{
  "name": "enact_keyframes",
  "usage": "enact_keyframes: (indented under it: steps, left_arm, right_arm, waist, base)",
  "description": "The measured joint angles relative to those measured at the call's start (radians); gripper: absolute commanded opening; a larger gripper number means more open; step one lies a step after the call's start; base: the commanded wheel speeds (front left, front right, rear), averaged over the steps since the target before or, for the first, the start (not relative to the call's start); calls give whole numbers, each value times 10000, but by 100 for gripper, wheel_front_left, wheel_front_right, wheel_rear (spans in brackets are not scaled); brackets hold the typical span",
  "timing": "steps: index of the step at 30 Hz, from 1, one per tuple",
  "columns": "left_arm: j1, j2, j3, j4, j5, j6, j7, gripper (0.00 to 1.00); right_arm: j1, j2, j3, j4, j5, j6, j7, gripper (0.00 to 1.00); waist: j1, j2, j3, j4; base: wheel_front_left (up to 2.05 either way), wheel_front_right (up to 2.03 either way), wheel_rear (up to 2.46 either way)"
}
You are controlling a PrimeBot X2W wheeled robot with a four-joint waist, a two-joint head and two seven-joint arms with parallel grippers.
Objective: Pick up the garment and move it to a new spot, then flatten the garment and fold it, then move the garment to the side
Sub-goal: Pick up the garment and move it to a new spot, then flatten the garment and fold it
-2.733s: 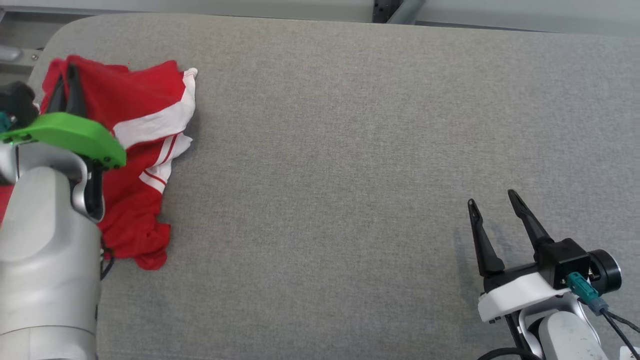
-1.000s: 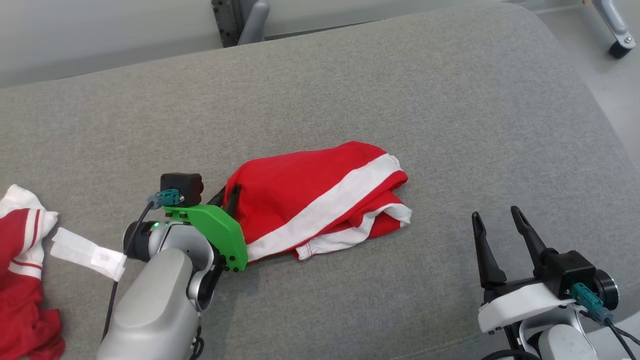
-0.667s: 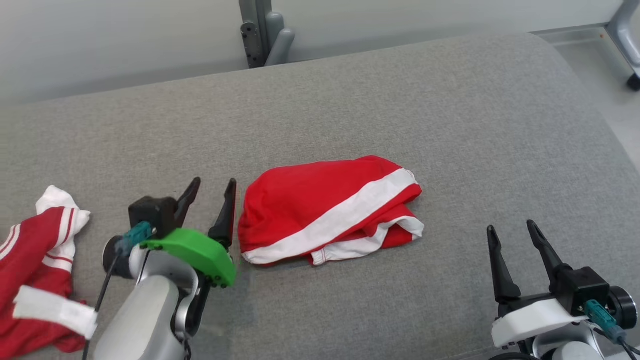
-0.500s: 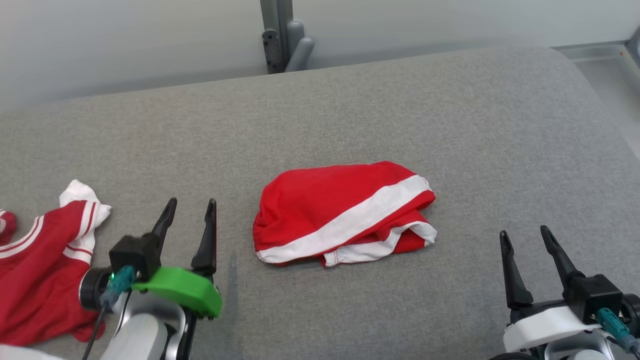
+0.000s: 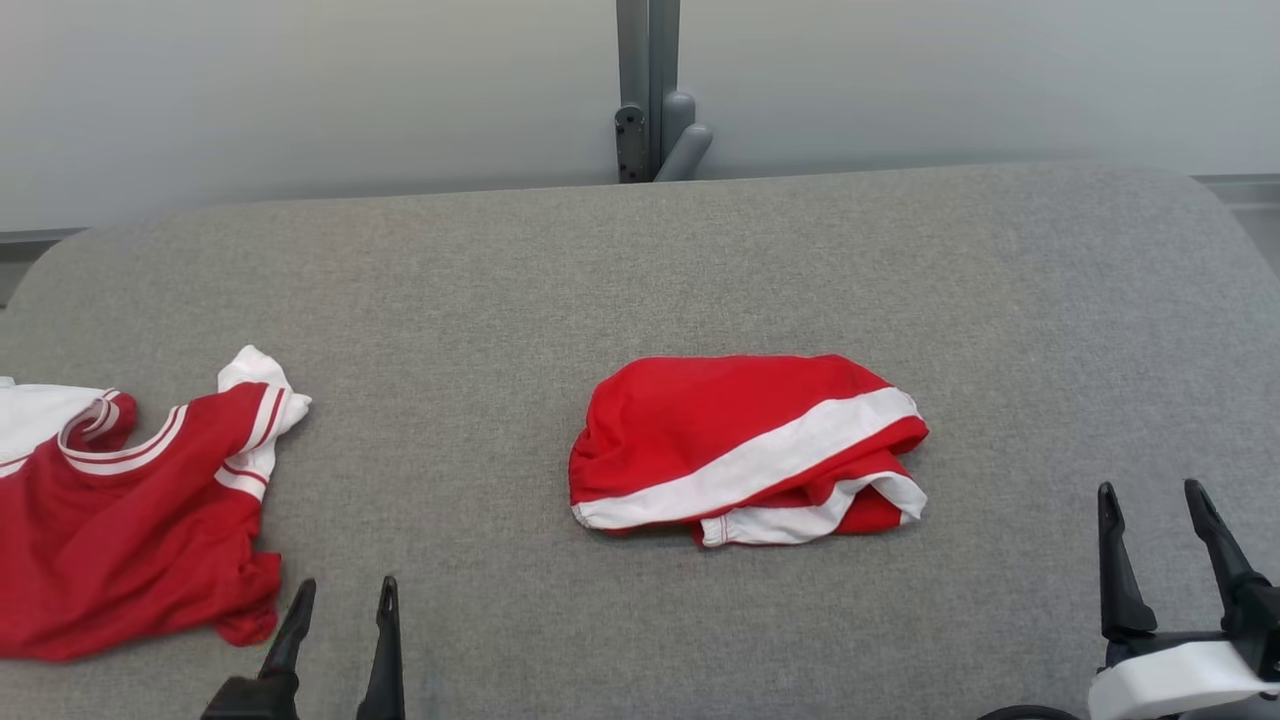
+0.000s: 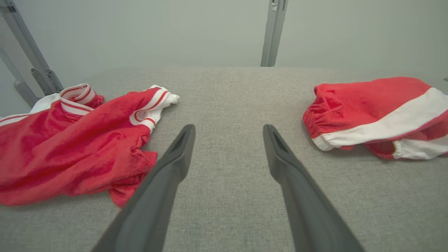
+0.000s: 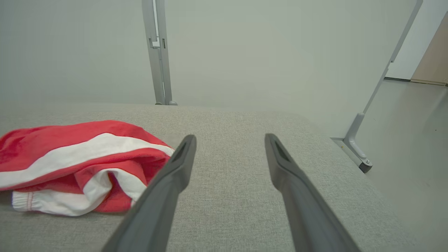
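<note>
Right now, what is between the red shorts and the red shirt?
Bare grey cushion lies between the shorts and the shirt, as the head view shows; the open left gripper points into that gap.

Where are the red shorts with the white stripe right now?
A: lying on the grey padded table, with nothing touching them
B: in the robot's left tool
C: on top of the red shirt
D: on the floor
A: the red shorts lie bunched on the grey padded table, apart from the open left tool and the open right tool.
</note>
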Motion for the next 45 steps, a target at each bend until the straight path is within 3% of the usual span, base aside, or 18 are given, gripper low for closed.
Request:
enact_keyframes:
  steps: [11,21,24,30,40,45]
  left_arm:
    - [769,-959,1693,109,940,-1310,-15,100]
    - [608,-1538,2504,347,1526,-2015,-15,100]
    - [470,-1720,2604,424,1538,-2192,-15,100]
    - [-805,-2050,1988,997,1058,-2485,270,100]
    - [-2992,-2240,-50,1971,-245,-2577,2688,100]
    - [-3310,-2247,-662,2042,-732,-2514,3058,100]
  right_arm:
    - [325,88,-265,407,0,0,0,100]
    - [162,90,19,441,-13,0,0,100]
    - [-71,125,42,600,539,0,0,100]
    - [-1974,-594,631,1896,1406,-2,17,100]
    - [-5149,-1818,3356,4163,3505,0,2353,100]
    - [-5748,-2259,4380,4989,3820,0,2535,100]
  waist:
    - [0,-1,-37,107]
    - [0,0,26,85]
    - [0,0,99,70]
    - [0,0,583,-17]
    - [0,2,1836,-29]
    - [1,2,2281,84]
  base:
    - [0,0,0]
    - [0,0,0]
    - [0,0,0]
    - [0,0,0]
    - [0,0,0]
    - [0,0,0]
